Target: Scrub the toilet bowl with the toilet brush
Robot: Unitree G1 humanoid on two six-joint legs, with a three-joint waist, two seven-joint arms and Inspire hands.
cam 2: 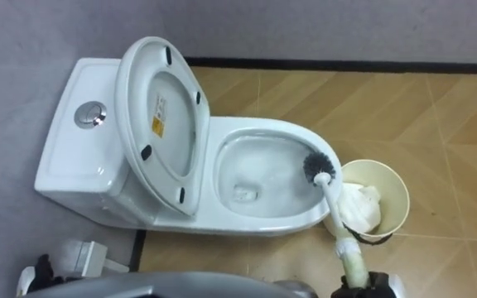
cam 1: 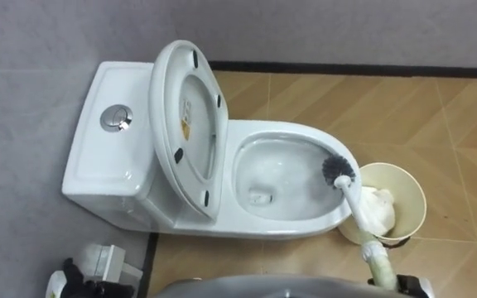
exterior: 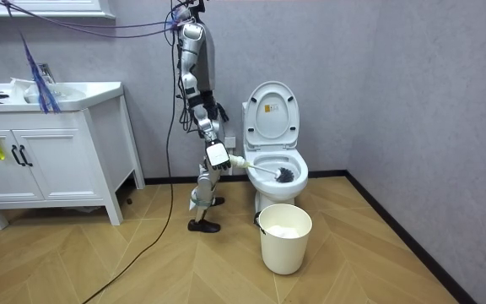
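One toilet [cam 1: 292, 132], lid and seat tipped up against the tank; one toilet brush [cam 1: 339, 171], bristle head down inside the bowl by the rim on the side of the one cream bin [cam 1: 410, 189]; white wad in the bin, no idea what it is; right hand [exterior: 224, 159] wrapped round the brush handle, mostly cut off at the bottom edge in the eye views; left hand [cam 1: 74, 276] is a dark lump bottom left, can't tell about its fingers tbh
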